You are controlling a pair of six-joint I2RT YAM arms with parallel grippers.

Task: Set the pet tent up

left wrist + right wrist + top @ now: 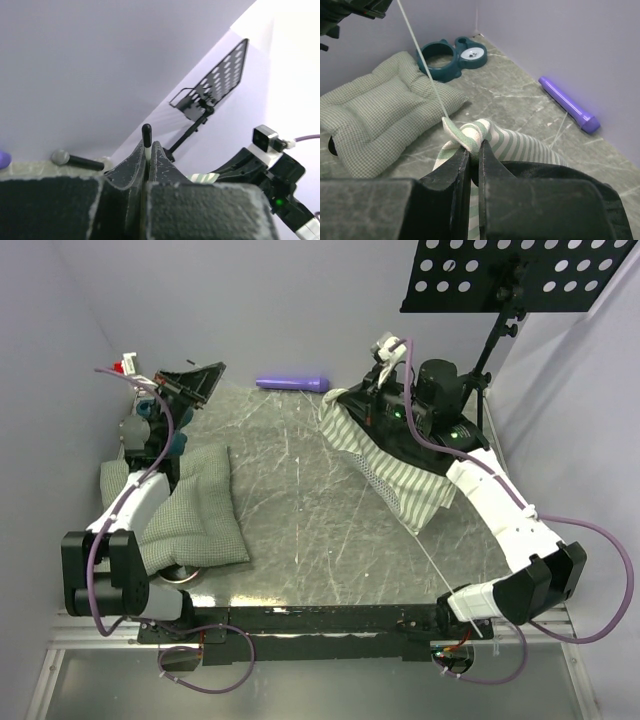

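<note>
Left hand (149, 150) is far left and raised, fingers pinched together on the black-capped tip of the pole (421, 60). The pole's long axis slants down and rightward to the pet tent (400, 475), hanging from the right hand right of centre. Right hand (474, 150) is nearer, clamped on the tent's striped hem. Teal double bowl (452, 57): contents unclear.

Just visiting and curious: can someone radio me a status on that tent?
Left jaws shut on pole. Right jaws shut on pet tent fabric; tent hanging limp, not up. Cushion lies apart, left of tent.
</note>
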